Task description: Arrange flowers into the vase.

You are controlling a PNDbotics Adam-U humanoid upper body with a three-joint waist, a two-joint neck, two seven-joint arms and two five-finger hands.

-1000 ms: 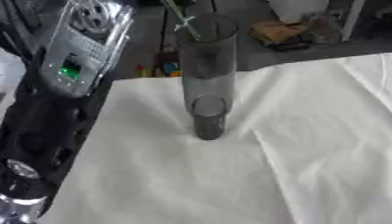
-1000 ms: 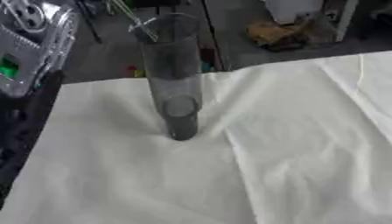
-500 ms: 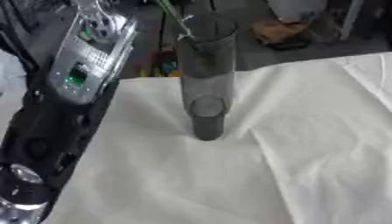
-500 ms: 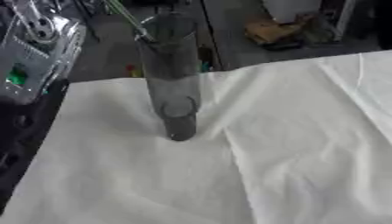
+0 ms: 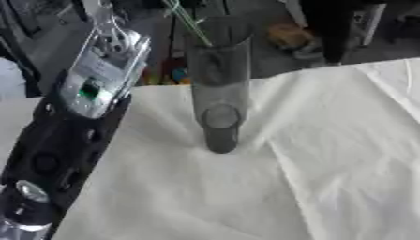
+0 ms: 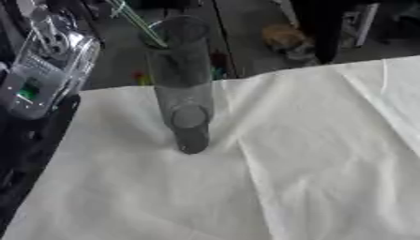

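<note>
We see our left arm come down; a green stem already leans in the vase. Neither hand's state is visible.

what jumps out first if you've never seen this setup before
A tall clear glass cylinder vase stands upright near the middle of the table on a wrinkled white cloth, with a thin green stem leaning out of its mouth toward the upper left. Along the left side, the robot's black and silver left arm stretches up past the vase; the right hand doesn't show.
</note>
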